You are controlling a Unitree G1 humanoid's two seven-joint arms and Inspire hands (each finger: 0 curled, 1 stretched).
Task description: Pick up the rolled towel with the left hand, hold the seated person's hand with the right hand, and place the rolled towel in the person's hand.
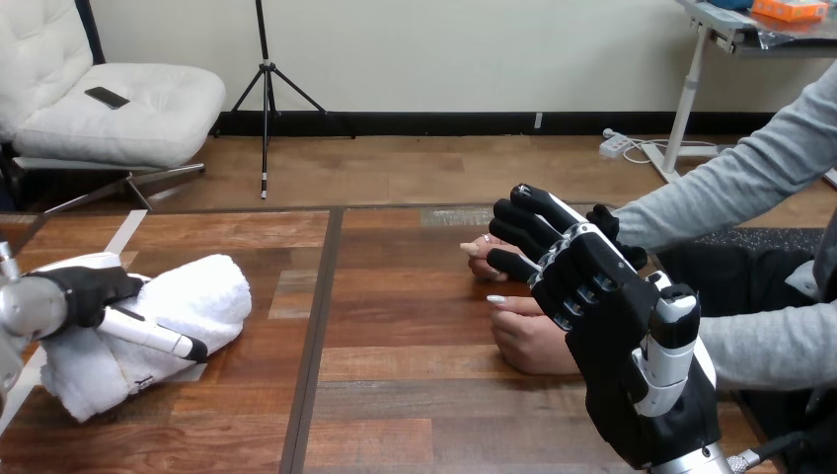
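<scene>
Head view. The rolled towel [173, 306] lies on the wooden table [395, 395] at the view's left, not yet lifted. The left hand [94, 291] rests on its near end. We cannot tell whether that hand is closed on the towel or only lying on it.

At the view's right, the right hand [602, 296] shows its palm to the camera. Its fingers [523, 222] are stretched forward, close side by side and slightly bent. They reach over the person's nearer hand [533, 341] and toward the person's farther hand [482, 259]. We see no finger curled round either hand, and we cannot tell whether any of them touch. Both of the person's hands rest on the table, well apart from the towel.

Risks, in our judgement:
- A shallow grip could let the towel sag, slip or unroll on the way across.
- The person's nearer hand is curled with its palm not offered, so the towel would have no seat until that hand is opened and steadied.
- Rigid fingers closing on a soft hand could pinch it.

Materials:
- The towel is white terry, thick and soft, in a loose cylinder with rumpled ends.
- The robot hands are hard black bodies with white shells and jointed fingers.
- The table is smooth planked wood with a dark seam.
</scene>
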